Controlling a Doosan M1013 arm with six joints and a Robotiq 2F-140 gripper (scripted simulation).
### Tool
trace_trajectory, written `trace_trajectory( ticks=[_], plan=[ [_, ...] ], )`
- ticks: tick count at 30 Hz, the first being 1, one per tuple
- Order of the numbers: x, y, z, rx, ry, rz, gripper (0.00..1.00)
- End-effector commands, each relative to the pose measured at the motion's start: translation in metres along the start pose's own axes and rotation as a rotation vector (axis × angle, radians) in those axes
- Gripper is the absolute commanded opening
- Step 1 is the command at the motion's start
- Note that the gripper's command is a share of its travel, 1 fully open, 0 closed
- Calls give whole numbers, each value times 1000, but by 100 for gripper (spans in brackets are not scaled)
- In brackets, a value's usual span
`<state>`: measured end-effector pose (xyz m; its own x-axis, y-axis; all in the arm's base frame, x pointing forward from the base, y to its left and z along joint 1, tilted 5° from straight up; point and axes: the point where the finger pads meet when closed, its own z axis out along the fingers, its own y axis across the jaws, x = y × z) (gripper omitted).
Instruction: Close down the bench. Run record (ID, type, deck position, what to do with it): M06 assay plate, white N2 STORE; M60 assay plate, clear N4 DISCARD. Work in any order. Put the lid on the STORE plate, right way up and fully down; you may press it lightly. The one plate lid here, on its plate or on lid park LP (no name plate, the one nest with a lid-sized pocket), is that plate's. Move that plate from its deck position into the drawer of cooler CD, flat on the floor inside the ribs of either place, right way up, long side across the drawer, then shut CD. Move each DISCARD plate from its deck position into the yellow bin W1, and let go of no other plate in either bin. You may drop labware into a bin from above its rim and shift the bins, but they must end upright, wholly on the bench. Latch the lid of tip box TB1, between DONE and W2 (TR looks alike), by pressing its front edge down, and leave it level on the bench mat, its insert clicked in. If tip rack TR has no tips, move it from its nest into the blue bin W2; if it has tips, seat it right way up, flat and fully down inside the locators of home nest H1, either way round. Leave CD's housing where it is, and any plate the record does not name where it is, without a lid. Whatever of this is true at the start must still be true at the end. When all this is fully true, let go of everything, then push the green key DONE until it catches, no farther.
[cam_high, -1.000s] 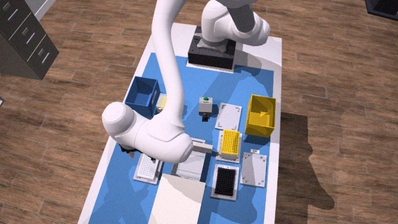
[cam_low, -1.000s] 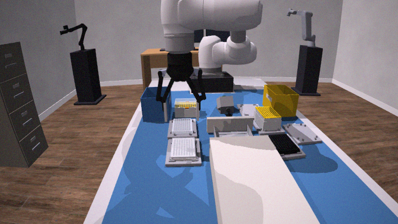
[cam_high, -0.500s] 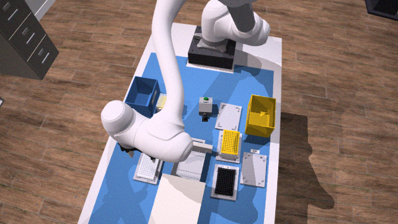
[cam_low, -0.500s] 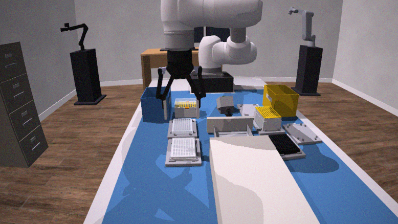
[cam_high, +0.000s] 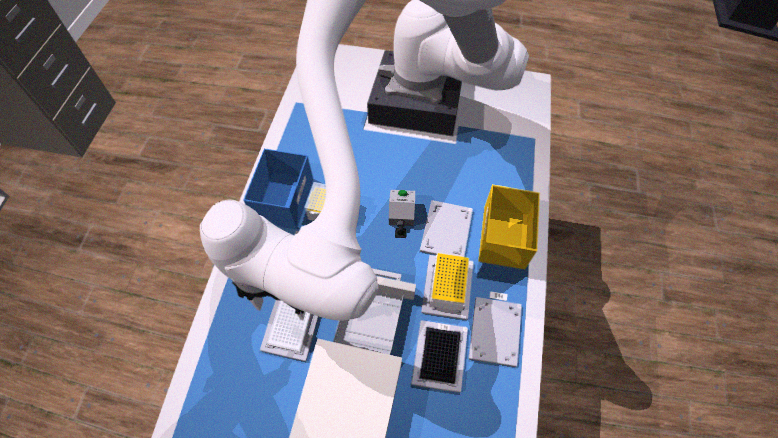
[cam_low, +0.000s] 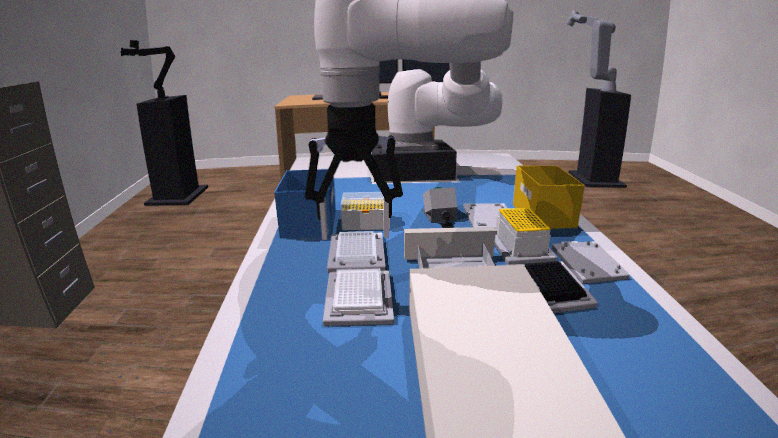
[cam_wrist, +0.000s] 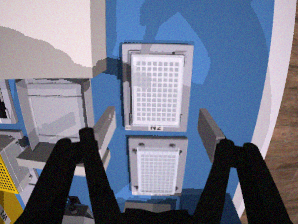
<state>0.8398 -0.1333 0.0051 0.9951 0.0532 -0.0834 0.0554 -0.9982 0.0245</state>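
My gripper (cam_low: 356, 212) is open and empty. It hangs above the left column of nests, over the far plate. In the wrist view its fingers stand either side of the gap between the two plates. The far plate (cam_low: 356, 247) looks greyish and clear; it also shows in the wrist view (cam_wrist: 156, 171). The near plate (cam_low: 357, 291) looks white (cam_wrist: 156, 90). Tip box TB1 (cam_low: 362, 212) with a yellow insert stands just behind the gripper, beside the blue bin W2 (cam_low: 299, 209). The yellow bin W1 (cam_low: 547, 195) is at the far right. I cannot tell where the lid is.
Cooler CD (cam_low: 489, 348) fills the near middle, with its drawer (cam_low: 451, 253) pulled out. Tip rack TR (cam_low: 522, 231) with a yellow top sits on a nest. A black plate (cam_low: 555, 281), two empty nests (cam_high: 446, 228) (cam_high: 495, 331) and the DONE key (cam_high: 402, 204) are to the right.
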Motion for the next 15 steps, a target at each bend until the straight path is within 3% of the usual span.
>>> trace_trajectory(
  ticks=[1, 15],
  plan=[
    [0, 0, 4, 0, 0, 0, 66],
    [0, 0, 20, 0, 0, 0, 66]
  ],
)
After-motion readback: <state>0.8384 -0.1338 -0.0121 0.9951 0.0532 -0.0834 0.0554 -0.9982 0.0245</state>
